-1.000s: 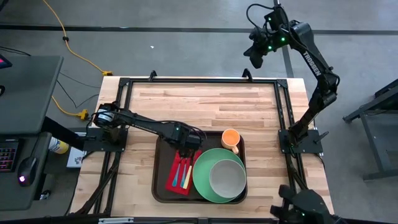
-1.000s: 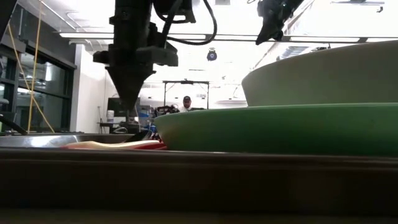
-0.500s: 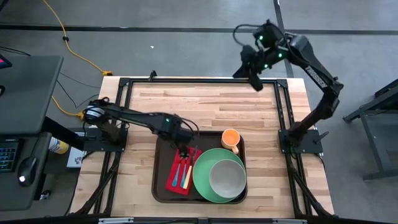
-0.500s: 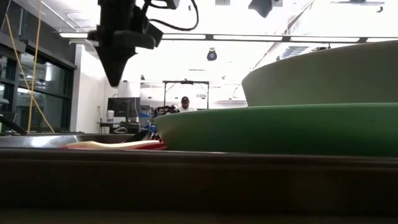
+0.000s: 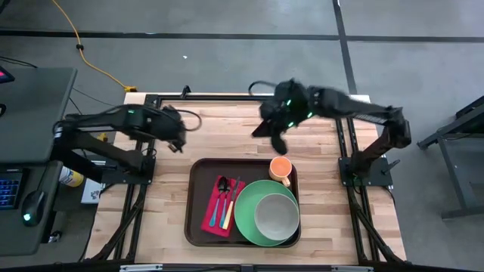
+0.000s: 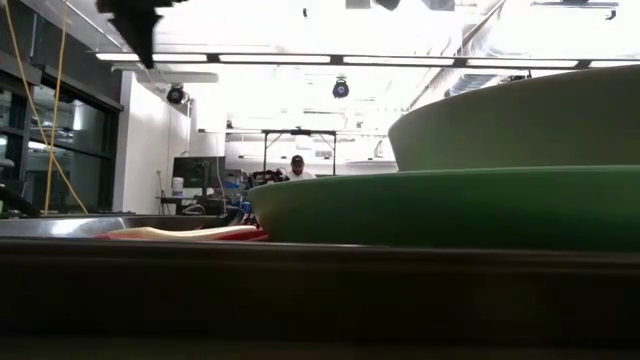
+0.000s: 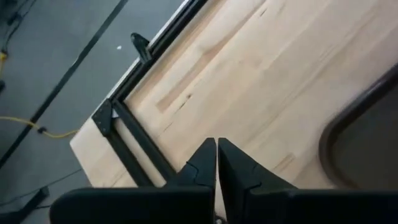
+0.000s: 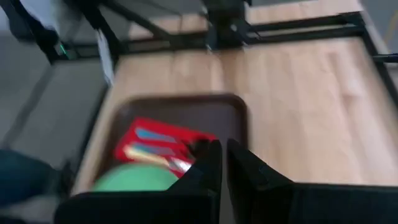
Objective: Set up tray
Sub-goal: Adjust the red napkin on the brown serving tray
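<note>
The dark brown tray lies on the wooden table near its front edge. On it lie a red napkin with cutlery, a green plate with a pale bowl on it, and an orange cup at the tray's far side. My left gripper hangs shut above bare wood beyond the tray's far left corner; its closed fingertips hold nothing. My right gripper hovers shut just beyond the orange cup, also empty.
A black metal frame runs round the table's edges. Bare wood stretches between the tray and the far edge. A desk with a mouse stands left of the table. A person shows far off in the room.
My left gripper has risen from over the napkin and cutlery on the tray and drawn back toward the table's far left. My right gripper has swung in from beyond the table's far right corner toward the orange cup. The things on the tray have stayed put.
</note>
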`<action>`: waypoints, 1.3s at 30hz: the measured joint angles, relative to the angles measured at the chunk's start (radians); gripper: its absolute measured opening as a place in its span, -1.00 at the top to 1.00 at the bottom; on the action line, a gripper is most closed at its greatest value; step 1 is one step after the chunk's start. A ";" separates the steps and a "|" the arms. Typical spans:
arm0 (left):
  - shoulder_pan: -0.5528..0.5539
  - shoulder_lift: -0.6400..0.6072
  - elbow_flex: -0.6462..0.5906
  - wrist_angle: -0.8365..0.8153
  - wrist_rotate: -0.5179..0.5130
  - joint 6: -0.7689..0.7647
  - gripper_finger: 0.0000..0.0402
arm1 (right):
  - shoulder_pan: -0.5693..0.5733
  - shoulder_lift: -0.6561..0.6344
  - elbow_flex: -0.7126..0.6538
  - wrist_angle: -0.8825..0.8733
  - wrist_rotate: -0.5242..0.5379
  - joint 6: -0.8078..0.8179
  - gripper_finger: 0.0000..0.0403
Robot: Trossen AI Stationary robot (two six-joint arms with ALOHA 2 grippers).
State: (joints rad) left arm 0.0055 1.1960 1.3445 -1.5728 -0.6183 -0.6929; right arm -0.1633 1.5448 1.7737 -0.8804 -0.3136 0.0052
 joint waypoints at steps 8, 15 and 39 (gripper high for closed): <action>0.062 -0.222 -0.162 0.109 0.132 0.300 0.94 | 0.140 0.002 -0.329 0.517 0.168 0.440 1.00; 0.060 -0.350 -0.372 0.320 0.230 0.461 0.78 | 0.256 0.002 -0.385 0.622 0.447 0.577 1.00; 0.009 -0.331 -0.716 0.830 0.933 0.743 0.93 | 0.351 0.316 0.013 -0.475 0.536 0.738 1.00</action>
State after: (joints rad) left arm 0.0146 0.8648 0.6281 -0.7429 0.3149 0.0503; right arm 0.1880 1.8606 1.7866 -1.3558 0.2219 0.7428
